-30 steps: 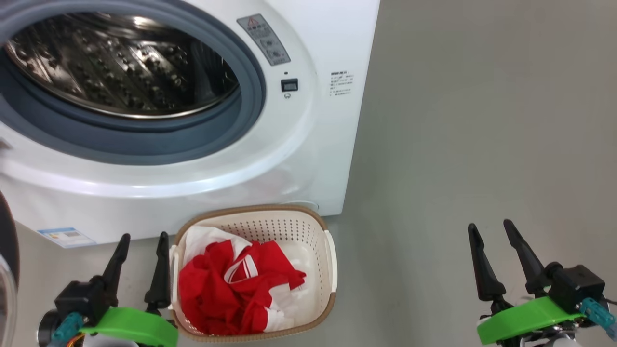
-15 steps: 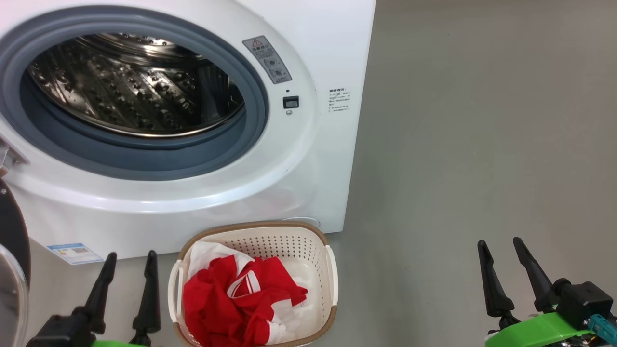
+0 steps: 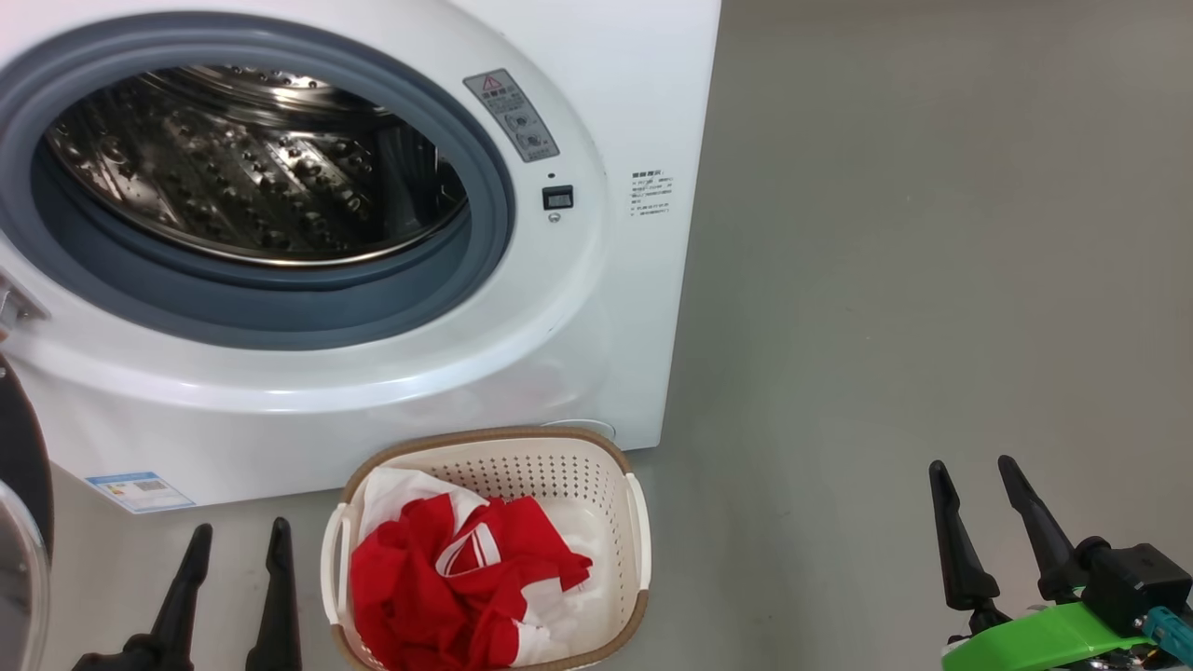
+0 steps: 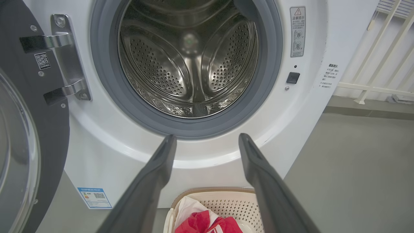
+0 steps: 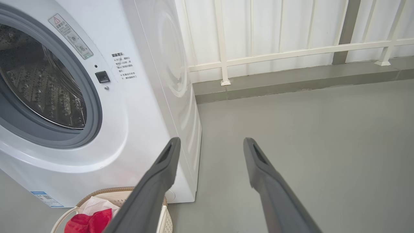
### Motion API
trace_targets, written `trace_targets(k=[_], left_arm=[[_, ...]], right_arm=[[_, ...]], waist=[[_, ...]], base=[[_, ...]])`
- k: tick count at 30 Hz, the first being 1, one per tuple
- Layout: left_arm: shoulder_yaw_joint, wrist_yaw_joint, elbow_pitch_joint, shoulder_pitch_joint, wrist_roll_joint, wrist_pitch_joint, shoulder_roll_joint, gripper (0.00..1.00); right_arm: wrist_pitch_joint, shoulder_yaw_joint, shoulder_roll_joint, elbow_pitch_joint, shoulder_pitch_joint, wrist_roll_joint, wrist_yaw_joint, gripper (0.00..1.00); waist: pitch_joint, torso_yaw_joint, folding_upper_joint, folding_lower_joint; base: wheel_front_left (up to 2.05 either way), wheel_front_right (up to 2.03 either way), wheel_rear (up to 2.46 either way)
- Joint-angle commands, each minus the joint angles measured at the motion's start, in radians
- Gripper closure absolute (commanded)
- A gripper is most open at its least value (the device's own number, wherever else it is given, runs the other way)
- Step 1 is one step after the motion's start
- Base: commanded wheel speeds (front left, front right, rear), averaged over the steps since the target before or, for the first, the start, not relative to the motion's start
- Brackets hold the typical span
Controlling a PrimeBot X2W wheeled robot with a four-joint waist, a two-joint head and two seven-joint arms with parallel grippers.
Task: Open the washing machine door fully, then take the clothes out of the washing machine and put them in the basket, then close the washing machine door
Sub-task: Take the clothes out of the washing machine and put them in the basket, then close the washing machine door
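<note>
The white washing machine (image 3: 596, 308) stands with its steel drum (image 3: 252, 158) bare inside the grey gasket. Its door (image 4: 29, 136) hangs swung wide at the left, black rim and glass bowl (image 3: 14, 578) facing me. On the floor in front sits the cream basket (image 3: 610, 485) holding the red and white clothes (image 3: 457, 578). My left gripper (image 3: 238, 540) is open, low at the basket's left. My right gripper (image 3: 974, 471) is open over the floor to the right. In the left wrist view the left gripper (image 4: 207, 137) points at the drum (image 4: 190, 64), above the basket (image 4: 226, 202).
Grey floor (image 3: 932, 233) spreads to the machine's right. A white railing (image 5: 291, 48) on a low kerb runs behind the machine. A blue label (image 3: 140, 489) sits at the machine's lower left corner.
The head camera tilted up, so the machine and basket sit lower in the picture. Both grippers dropped toward the bottom edge; the left one's green mount left the frame. Both stay open.
</note>
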Motion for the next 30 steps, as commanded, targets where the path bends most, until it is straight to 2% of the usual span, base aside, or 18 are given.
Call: trace_targets(k=[1,30], left_arm=[[0.031,-0.006,-0.030,-0.018,0.007,-0.005,0.010,0.00],[0.008,-0.006,-0.045,-0.028,0.006,-0.005,0.008,0.00]], right_arm=[[-0.006,0.020,-0.013,-0.028,-0.002,-0.003,0.005,0.00],[-0.006,0.024,-0.013,-0.026,-0.002,-0.002,0.005,0.00]], waist=[[0.002,-0.002,0.0000,0.0000],[-0.002,-0.005,0.0000,0.0000]], base=[[0.00,0.00,0.00],[-0.02,0.02,0.00]])
